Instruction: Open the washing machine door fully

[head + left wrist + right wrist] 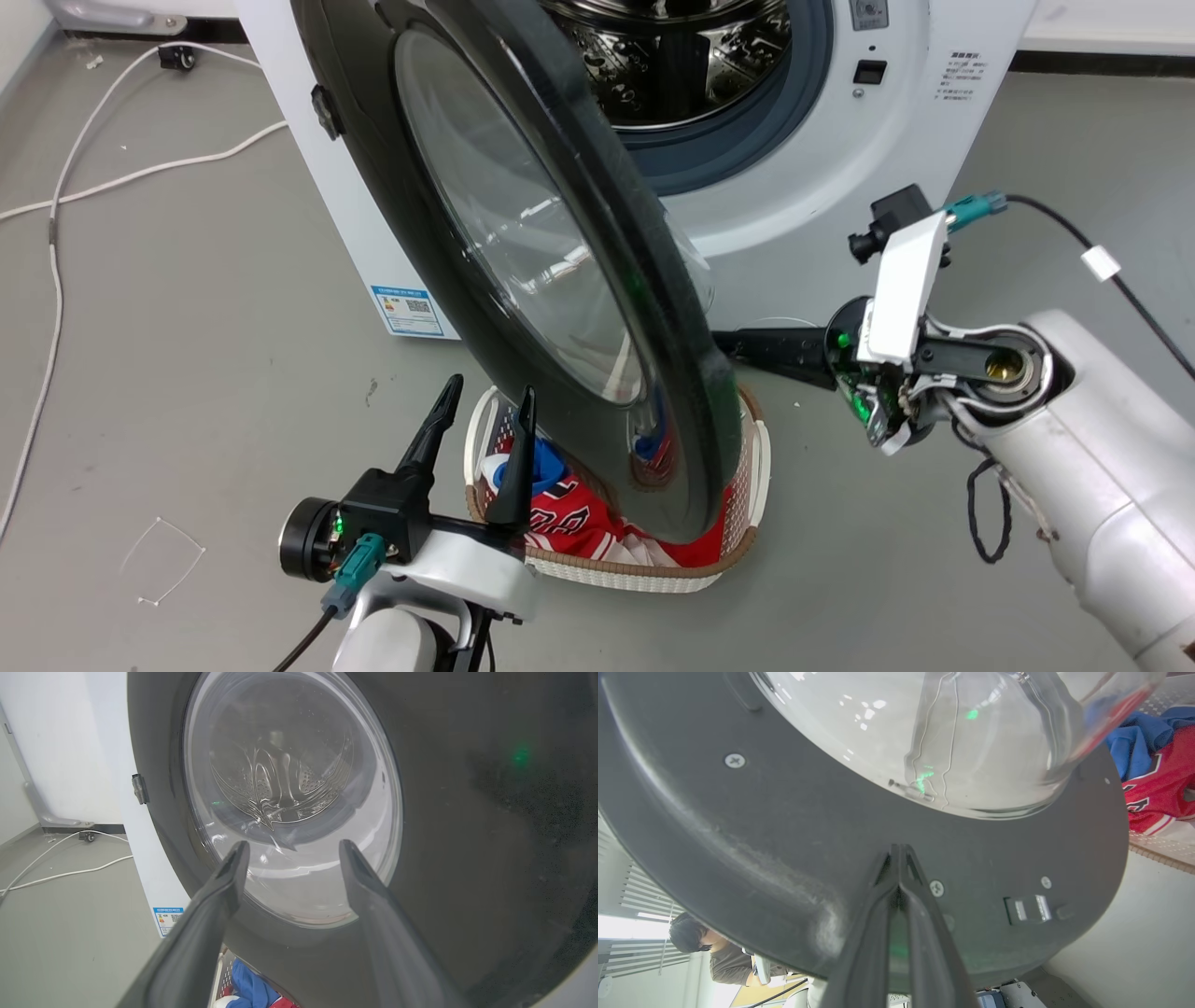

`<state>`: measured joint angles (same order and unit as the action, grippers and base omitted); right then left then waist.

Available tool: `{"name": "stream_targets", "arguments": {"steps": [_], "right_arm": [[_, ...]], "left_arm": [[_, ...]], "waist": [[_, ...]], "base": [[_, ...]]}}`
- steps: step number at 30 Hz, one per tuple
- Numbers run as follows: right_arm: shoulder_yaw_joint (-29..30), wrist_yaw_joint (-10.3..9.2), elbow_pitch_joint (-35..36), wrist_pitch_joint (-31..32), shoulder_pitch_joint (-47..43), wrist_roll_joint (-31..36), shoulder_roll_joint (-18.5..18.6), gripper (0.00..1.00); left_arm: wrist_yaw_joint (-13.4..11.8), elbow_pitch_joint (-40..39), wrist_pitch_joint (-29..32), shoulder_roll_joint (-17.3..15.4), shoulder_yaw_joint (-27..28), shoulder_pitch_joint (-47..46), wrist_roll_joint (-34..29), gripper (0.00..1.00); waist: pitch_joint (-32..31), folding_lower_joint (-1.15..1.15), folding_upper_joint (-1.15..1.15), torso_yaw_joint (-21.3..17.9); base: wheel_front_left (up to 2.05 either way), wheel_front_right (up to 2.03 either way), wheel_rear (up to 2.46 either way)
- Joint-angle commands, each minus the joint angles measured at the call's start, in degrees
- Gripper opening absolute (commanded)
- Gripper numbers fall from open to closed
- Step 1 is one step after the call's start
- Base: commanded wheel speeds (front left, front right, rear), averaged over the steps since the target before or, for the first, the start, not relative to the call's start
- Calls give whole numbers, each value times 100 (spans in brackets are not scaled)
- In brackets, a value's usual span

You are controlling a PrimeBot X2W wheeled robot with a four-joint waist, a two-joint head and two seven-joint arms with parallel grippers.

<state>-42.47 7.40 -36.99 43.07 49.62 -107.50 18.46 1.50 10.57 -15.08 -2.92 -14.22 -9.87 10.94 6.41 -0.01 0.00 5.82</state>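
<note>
While the washing machine door (523,261) stands swung roughly halfway out, not yet fully open, the right gripper (899,851), fingers pinched together on nothing, rests its tips against the inner rim and the left gripper (492,387) hovers spread-fingered just before the outer glass.

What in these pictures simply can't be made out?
1. Head view: the tip of the right gripper lies behind the washing machine door, so contact is hidden there.
2. Head view: the door covers much of the clothes in the laundry basket.
3. Head view: print on the blue label is too small to read.
4. Head view: the top edge cuts off the drum.
5. Right wrist view: the door's rim hides part of a person.
</note>
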Motion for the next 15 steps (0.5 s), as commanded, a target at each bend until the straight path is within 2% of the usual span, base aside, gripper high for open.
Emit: {"name": "stream_targets", "arguments": {"steps": [1, 15], "right_arm": [[-29, 16, 68, -8, -144, -43, -26, 0], [10, 16, 740, -387, -844, -77, -157, 0]], "left_arm": [[14, 12, -13, 4, 2, 28, 13, 100], [-45, 53, -13, 4, -51, 144, 83, 100]], "waist": [[-34, 1, 0, 4], [-222, 1, 0, -75]], "base": [[0, 0, 0], [0, 0, 0]]}}
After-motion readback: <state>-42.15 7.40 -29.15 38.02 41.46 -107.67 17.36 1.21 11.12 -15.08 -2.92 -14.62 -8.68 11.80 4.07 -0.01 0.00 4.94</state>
